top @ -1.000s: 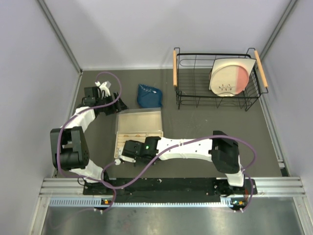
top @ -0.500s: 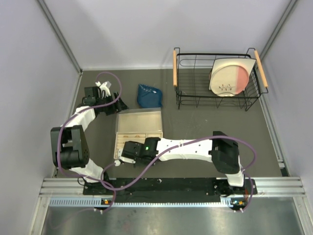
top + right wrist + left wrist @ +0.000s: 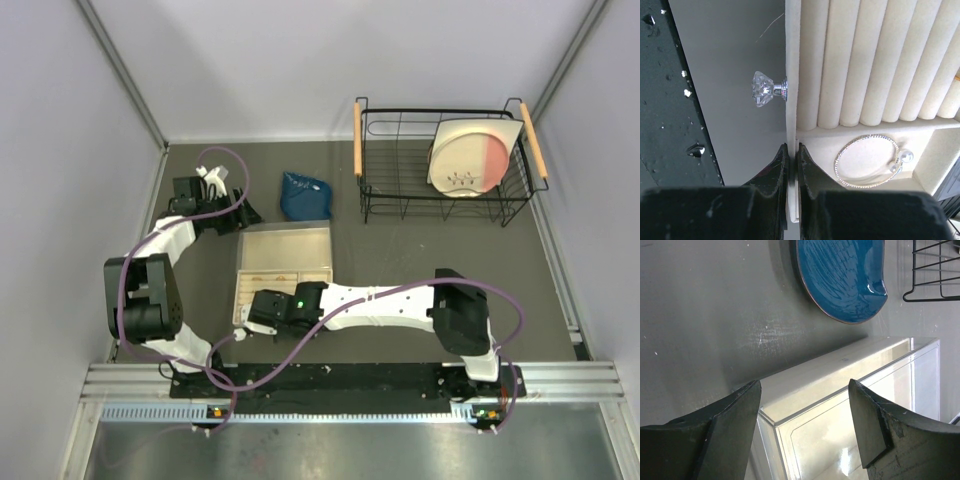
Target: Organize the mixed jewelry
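The table (image 3: 400, 250) is dark grey with pale scuffs and flecks. The dish (image 3: 840, 275) is deep blue with a fine brick-like pattern and a brownish edge. The wire rack (image 3: 395, 160) is black with light wood-toned handles (image 3: 357, 140); the plate (image 3: 470, 158) in it is cream with a salmon-pink patch. The jewelry box (image 3: 283, 245) is pale cream under a clear lid (image 3: 850, 405). Its drawer front (image 3: 792, 75) is white and bears a clear faceted knob (image 3: 762, 88) on a silver stem. The ring rolls (image 3: 875, 60) are cream. The hoop (image 3: 867, 161) is sparkling silver with two pearl-white beads. The left arm (image 3: 170, 240) and right arm (image 3: 380, 303) are white and black, with purple cables (image 3: 215, 155). The left gripper (image 3: 805, 385) and right gripper (image 3: 791, 147) are black.
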Controlling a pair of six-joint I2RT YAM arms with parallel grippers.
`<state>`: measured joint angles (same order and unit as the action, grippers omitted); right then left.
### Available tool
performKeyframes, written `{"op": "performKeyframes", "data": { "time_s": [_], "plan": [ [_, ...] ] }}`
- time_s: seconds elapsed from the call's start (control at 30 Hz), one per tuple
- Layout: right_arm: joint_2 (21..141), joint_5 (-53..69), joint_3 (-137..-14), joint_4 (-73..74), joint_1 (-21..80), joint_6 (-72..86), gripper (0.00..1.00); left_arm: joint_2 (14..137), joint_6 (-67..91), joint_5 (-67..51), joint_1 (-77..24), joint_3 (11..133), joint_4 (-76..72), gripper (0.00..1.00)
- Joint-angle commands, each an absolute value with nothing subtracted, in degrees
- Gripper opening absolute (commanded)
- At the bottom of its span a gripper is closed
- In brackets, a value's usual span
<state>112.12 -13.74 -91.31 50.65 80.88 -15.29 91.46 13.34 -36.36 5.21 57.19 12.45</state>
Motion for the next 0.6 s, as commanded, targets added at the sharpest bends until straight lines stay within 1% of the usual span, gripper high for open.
{"op": "performKeyframes", "data": {
  "time_s": [0.0, 0.57],
  "plan": [
    [108.3, -16.5, -95.5, 47.9, 81.1, -16.5, 0.00, 92.4, 12.6, -37.1, 4.9, 57.9, 13.4, 0.75],
    [109.2, -18.3, -96.0, 46.8, 79.9, -18.1, 0.00, 93.3, 12.3, -37.4, 4.1, 57.8, 13.4, 0.76]
  ]
}}
